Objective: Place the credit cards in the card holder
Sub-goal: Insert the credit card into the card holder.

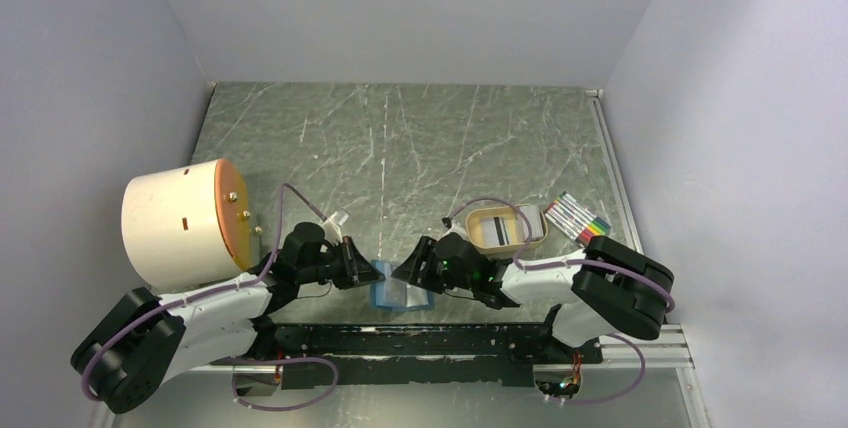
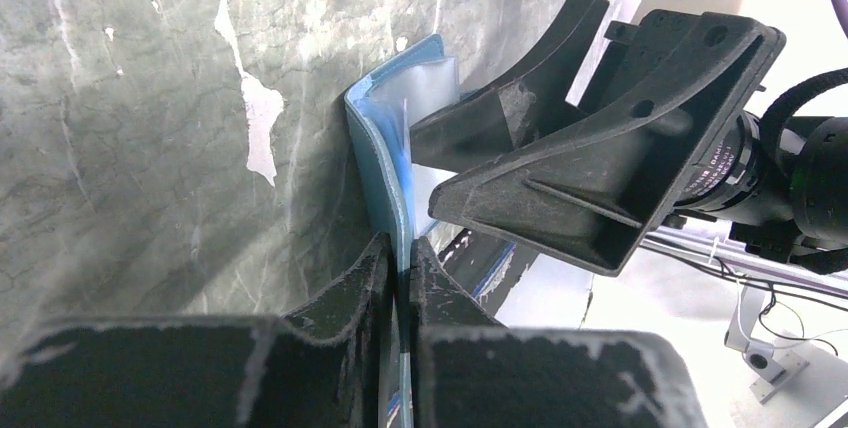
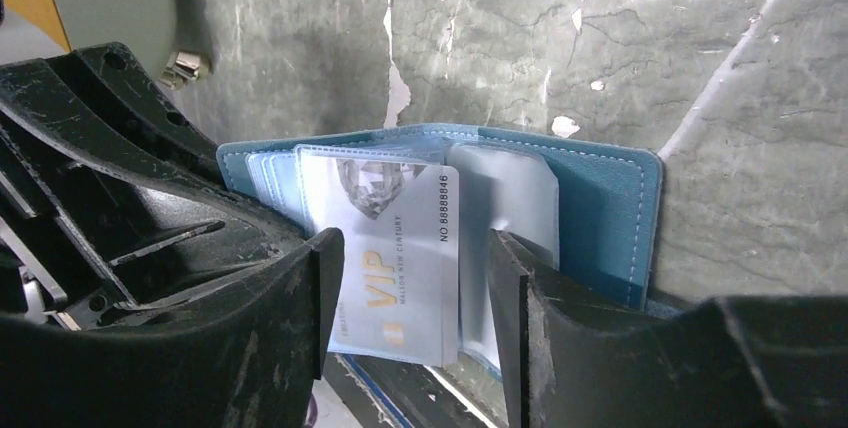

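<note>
The teal-blue card holder [image 1: 393,293] lies open near the table's front, between both grippers. My left gripper [image 1: 362,270] is shut on the edge of its cover [image 2: 385,148], the fingers [image 2: 350,288] pinching the blue flap. In the right wrist view the card holder [image 3: 605,208] shows clear sleeves, and a pale VIP credit card [image 3: 400,248] sticks partway out of one. My right gripper [image 3: 415,248] is open with a finger on each side of that card. Another card with a dark stripe [image 1: 497,231] lies in the tan tray [image 1: 505,210].
A large white drum with an orange face [image 1: 180,226] stands at the left, close to my left arm. A pack of coloured markers [image 1: 578,216] lies right of the tray. A black rail [image 1: 430,343] runs along the front edge. Grey walls enclose the table.
</note>
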{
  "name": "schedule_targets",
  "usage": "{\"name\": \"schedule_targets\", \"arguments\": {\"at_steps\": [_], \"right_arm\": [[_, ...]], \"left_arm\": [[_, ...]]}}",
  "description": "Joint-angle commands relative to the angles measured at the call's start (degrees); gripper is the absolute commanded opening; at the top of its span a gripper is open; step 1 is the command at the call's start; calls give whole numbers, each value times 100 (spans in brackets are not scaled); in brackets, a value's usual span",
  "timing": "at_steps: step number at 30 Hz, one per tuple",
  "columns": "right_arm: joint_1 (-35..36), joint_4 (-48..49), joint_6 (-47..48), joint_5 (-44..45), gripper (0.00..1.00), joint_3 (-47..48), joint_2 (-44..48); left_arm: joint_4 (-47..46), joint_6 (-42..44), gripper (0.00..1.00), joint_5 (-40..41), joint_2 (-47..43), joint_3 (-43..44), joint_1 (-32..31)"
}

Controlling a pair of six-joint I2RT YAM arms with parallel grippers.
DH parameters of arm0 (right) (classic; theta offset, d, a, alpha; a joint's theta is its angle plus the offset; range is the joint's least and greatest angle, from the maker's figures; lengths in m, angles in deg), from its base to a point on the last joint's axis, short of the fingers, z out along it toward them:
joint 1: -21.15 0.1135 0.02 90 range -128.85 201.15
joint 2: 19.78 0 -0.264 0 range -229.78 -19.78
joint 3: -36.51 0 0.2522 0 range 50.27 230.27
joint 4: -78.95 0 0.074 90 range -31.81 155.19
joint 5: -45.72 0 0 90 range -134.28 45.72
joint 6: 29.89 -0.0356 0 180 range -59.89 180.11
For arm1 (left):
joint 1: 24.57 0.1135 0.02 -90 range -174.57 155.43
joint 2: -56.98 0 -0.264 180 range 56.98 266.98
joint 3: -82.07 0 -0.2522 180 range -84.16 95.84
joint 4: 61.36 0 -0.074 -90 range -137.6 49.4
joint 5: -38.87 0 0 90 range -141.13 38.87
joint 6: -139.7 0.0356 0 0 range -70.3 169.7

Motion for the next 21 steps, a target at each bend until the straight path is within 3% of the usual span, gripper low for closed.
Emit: {"name": "schedule_targets", "arguments": {"at_steps": [1,12,16,21], "right_arm": [[-21,-274,184,69,57,-46,-52],[-36,972,191,-233,49,-167,-430],[-87,1177,134,-356,52,-269,-549],[-129,1465,76,-458,51,-353,-667]], "left_arm": [[-469,-59,9,-161,50,1,-38],[-1429,-353,9,-573,186,-74,-44],[-1731,-412,13,-600,321,-142,-47],[-2440,-554,9,-809,574,-209,-56]]}}
